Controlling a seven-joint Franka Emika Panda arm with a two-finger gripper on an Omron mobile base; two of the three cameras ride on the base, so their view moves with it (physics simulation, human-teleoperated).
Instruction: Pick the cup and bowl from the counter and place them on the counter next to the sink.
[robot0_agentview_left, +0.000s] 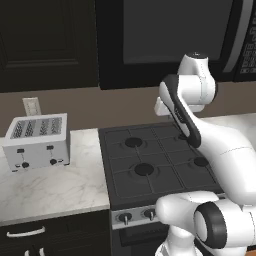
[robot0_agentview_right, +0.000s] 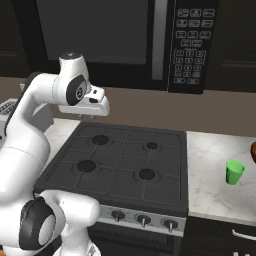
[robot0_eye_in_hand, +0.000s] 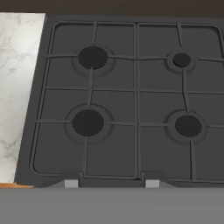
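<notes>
The fingers (robot0_eye_in_hand: 108, 183) stand partly apart with nothing between them, hanging above the black stovetop (robot0_eye_in_hand: 131, 100). In the right base view, the green cup (robot0_agentview_right: 234, 172) stands upright on the white counter (robot0_agentview_right: 212, 192) at about 3 o'clock from the stovetop.

Black stovetop (robot0_agentview_left: 155, 162), toaster (robot0_agentview_left: 37, 141) left of it, microwave (robot0_agentview_right: 125, 40) above

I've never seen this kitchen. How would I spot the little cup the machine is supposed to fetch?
Find the black four-burner stovetop under the dark microwave. To its right lies a white marble-look counter. The small bright green handleless cup stands upright there, open end up. It is the only green thing; the reddish-brown object at the picture's edge beside it is much darker.
</notes>
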